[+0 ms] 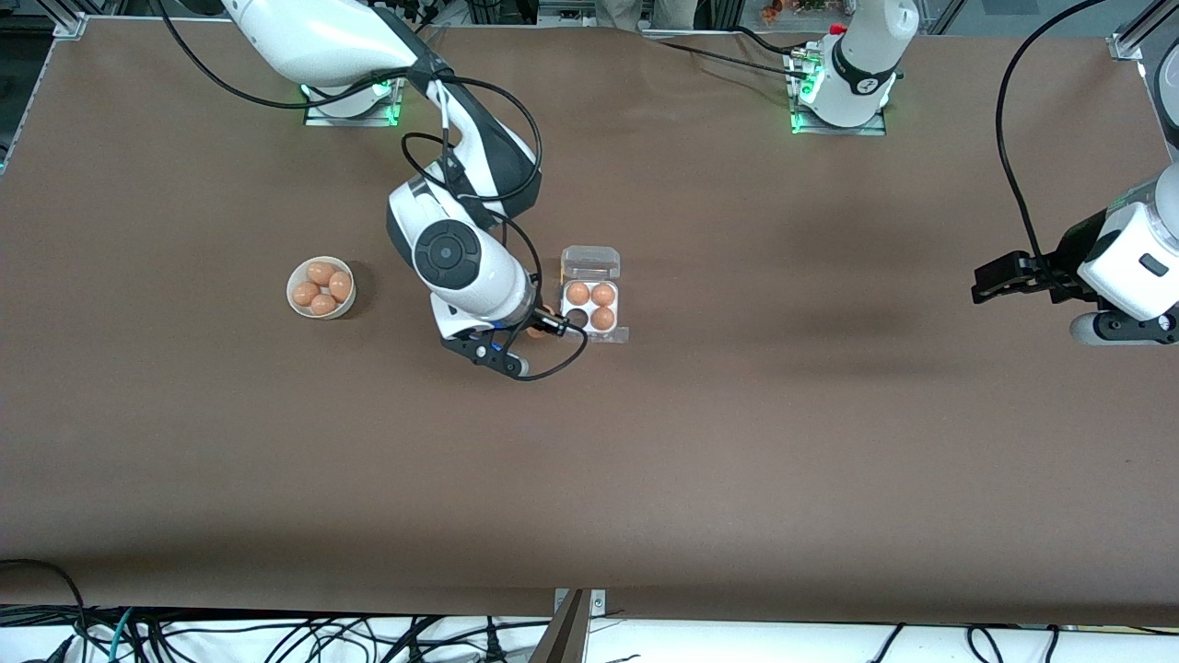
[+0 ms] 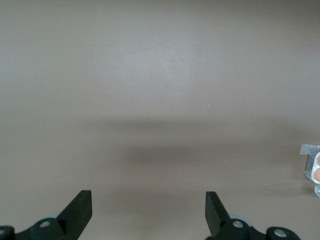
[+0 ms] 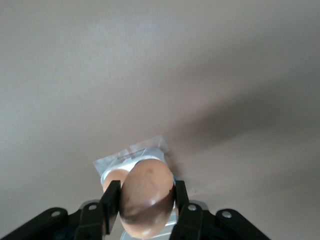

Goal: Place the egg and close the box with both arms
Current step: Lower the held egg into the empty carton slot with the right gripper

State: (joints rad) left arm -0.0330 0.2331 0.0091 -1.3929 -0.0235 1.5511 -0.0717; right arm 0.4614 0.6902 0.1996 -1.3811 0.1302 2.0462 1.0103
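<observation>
Even overhead light, soft arm shadows on the brown table (image 1: 737, 442), wrist views hazy, near egg (image 3: 146, 197) blurred

The egg (image 3: 146, 197) is smooth and orange-brown, pinched between the right gripper's (image 3: 145, 210) two fingers, hanging just beside the box (image 1: 590, 296) at its right-arm edge. The box is a little clear carton, lid flipped open and lying flat; three eggs sit in its cells, and the cell closest to the gripper is empty.
</observation>
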